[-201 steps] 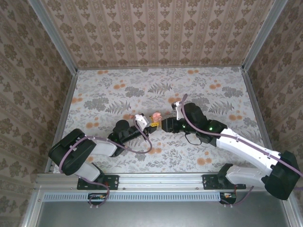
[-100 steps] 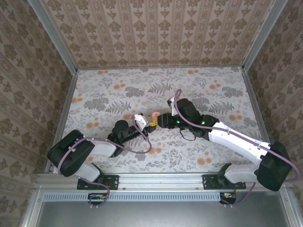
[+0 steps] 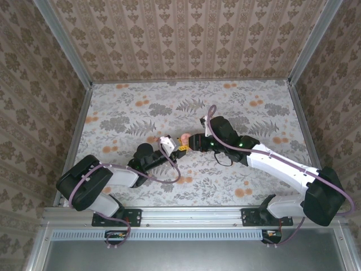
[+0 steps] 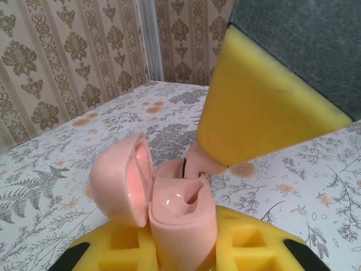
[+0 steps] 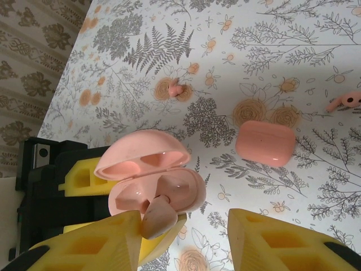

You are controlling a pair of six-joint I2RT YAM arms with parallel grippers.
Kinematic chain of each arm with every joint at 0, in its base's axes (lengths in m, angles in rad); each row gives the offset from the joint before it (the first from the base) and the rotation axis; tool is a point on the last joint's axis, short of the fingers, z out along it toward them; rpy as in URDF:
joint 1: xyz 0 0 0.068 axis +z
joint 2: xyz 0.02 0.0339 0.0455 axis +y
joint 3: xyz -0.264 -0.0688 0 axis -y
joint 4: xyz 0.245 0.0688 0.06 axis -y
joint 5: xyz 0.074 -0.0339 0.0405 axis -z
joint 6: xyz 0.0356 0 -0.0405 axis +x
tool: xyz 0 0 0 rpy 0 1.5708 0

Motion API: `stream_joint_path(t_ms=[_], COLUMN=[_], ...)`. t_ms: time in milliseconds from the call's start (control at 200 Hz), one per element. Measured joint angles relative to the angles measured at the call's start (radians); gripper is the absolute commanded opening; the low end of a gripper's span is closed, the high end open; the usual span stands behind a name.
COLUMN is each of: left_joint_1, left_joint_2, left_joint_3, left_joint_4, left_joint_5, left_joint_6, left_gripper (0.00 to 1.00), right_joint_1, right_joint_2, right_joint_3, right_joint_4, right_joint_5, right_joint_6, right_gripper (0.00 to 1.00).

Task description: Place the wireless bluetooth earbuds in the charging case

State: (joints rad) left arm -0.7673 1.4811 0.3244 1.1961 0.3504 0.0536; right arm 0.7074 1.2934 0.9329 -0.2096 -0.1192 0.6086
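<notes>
Overhead view looking down, both wrist views close on charging case

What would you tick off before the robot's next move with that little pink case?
1. Lid of the case open: ok.
2. Left claw holding the case: ok.
3. Earbud over its slot: ok.
4. Earbud fully seated: not ok, it sticks out.
5. Right claw gripping it: not ok, jaws wide apart.
6. Second one in: not ok, a loose earbud lies on the table.
</notes>
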Motion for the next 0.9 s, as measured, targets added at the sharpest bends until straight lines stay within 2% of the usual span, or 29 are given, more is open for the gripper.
stream_joint_path(t_ms=[505,895], left_joint_1=[0.0,0.0], left_joint_2=[0.0,-0.004], left_joint_3=[0.0,0.0], left_joint_4=[0.0,0.0], left_joint_5=[0.0,0.0], left_joint_6=[0.0,0.0], left_gripper=[0.14,0.14], right_joint_1=[-0.017,-0.014], right_joint_2=[0.0,-0.005], right_joint_3=[0.0,0.0], right_joint_4=[0.028,0.015], right_joint_5=[-0.016,-0.03], right_joint_6=[-0.002,-0.003], right_gripper=[0.39,0.5])
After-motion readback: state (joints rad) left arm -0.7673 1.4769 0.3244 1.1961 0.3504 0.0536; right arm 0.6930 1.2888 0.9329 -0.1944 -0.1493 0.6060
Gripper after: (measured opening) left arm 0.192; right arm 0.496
